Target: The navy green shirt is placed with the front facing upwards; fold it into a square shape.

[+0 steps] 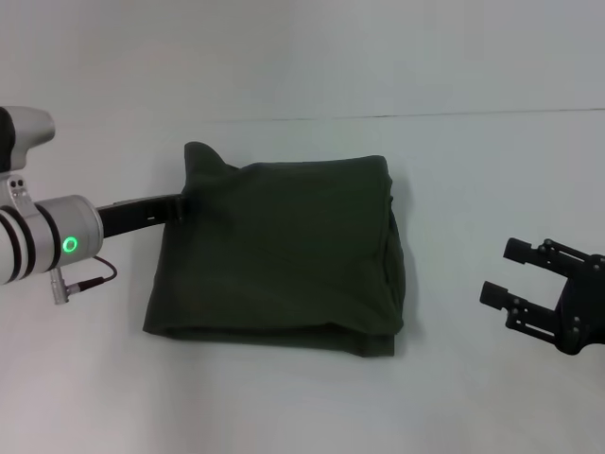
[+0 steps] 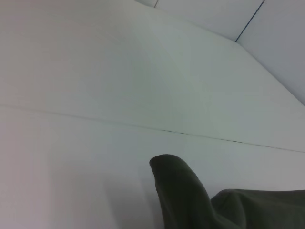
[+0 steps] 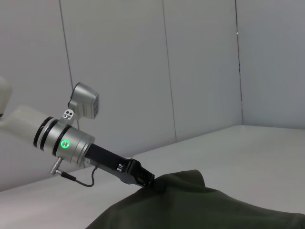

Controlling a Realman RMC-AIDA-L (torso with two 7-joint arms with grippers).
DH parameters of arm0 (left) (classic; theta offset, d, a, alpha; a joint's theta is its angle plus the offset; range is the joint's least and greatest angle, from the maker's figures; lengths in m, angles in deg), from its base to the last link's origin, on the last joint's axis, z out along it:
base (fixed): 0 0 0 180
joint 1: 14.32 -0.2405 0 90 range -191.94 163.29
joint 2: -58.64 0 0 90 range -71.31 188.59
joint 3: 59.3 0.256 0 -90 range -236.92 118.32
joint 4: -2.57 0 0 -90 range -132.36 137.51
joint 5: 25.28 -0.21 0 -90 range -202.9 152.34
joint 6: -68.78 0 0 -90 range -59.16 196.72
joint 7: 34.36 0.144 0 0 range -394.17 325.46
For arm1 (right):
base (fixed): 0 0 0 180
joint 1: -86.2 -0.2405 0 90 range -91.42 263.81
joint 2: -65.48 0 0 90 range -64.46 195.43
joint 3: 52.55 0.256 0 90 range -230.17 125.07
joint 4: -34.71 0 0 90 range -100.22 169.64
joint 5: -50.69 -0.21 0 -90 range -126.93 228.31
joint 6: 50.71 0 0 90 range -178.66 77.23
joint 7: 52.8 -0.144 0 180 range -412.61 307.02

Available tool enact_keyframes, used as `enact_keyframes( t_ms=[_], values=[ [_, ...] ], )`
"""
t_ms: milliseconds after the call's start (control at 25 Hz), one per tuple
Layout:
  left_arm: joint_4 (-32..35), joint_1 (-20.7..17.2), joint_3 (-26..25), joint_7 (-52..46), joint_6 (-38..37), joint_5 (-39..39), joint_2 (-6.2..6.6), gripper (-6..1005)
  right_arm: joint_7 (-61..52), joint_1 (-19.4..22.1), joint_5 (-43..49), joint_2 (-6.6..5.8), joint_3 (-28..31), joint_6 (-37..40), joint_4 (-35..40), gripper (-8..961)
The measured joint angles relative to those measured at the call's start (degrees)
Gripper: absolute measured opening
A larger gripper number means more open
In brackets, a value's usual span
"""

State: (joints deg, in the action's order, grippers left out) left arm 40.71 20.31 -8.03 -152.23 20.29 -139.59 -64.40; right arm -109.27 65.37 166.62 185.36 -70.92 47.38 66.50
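The left gripper is at the shirt's far-left corner, its fingers buried in the cloth there and still clamped on the fabric. That corner is seen pulled up into a small peak just beyond the gripper. The right gripper is held well apart from the cloth, off to the right above the counter, with its fingers spread and nothing between them.

The shirt lies in the middle of the counter, folded into a compact, roughly square bundle. Only plain green is shown on top; no lettering is visible. Layered edges are seen along the right side and the near edge, and the left side flares outward a little toward the near corner.

The folding itself is judged to be nearly complete, and the step in hand appears to be the tidying or release of the far-left corner. The next move calls for that raised corner to be laid flat and let go without the upper layers being dragged out of line, after which the left arm would need to be drawn clear sideways.
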Motion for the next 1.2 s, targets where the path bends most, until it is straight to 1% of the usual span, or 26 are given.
enact_keyframes(
  t_ms=[80,320,440,520,600,640,720,800,840,880,1040,1120,1200],
  values=[
    [-0.06,-0.12,-0.06,0.25,-0.02,0.00,0.00,48,-0.34,-0.24,0.00,-0.04,0.00,-0.02,0.05,759],
    [1.01,-1.15,-0.06,1.76,-0.50,0.05,-0.30,139,-0.66,-0.92,0.01,-0.18,-0.15,-0.02,0.66,763],
    [5.07,-2.89,-0.06,4.63,-2.97,0.38,-0.93,184,-1.98,-1.20,0.05,-0.25,-0.74,-0.03,1.60,764],
    [8.67,-4.05,-0.15,6.75,-5.81,0.52,-1.19,214,-3.47,-1.34,0.08,-0.32,-2.66,0.00,2.84,766],
    [11.41,-4.58,-1.46,8.89,-10.90,0.54,-1.06,367,-4.63,-1.43,0.09,-0.37,-4.90,0.24,3.92,767],
    [12.70,-4.55,-2.88,10.07,-14.65,0.55,-0.87,443,-5.29,-1.46,0.10,-0.39,-6.28,0.47,4.71,783],
    [14.45,-4.23,-5.82,12.67,-22.48,0.55,-0.38,538,-6.56,-1.46,0.09,-0.25,-9.10,1.07,6.18,816],
    [15.53,-3.56,-8.84,16.08,-31.72,0.30,0.61,633,-7.43,-1.45,0.09,-0.12,-12.31,1.54,7.27,849],
    [15.83,-3.30,-9.96,17.95,-36.07,0.09,1.06,680,-7.50,-1.45,0.08,-0.07,-15.27,1.95,7.68,866],
    [16.02,-3.16,-10.85,19.39,-39.38,-0.16,1.44,723,-7.50,-1.45,0.08,-0.07,-15.27,1.95,7.68,882],
    [15.21,-2.91,-13.83,22.82,-50.32,-3.70,2.87,893,-5.96,-1.81,-0.44,0.23,-19.52,2.37,7.33,948],
    [14.56,-2.91,-15.09,25.74,-55.38,-6.05,3.14,907,-4.78,-2.56,-1.06,0.39,-21.07,2.55,6.18,945],
    [14.21,-3.98,-16.27,29.94,-57.73,-7.02,2.73,920,-3.75,-3.63,-1.97,0.45,-22.48,2.55,4.38,942]
  ],
)
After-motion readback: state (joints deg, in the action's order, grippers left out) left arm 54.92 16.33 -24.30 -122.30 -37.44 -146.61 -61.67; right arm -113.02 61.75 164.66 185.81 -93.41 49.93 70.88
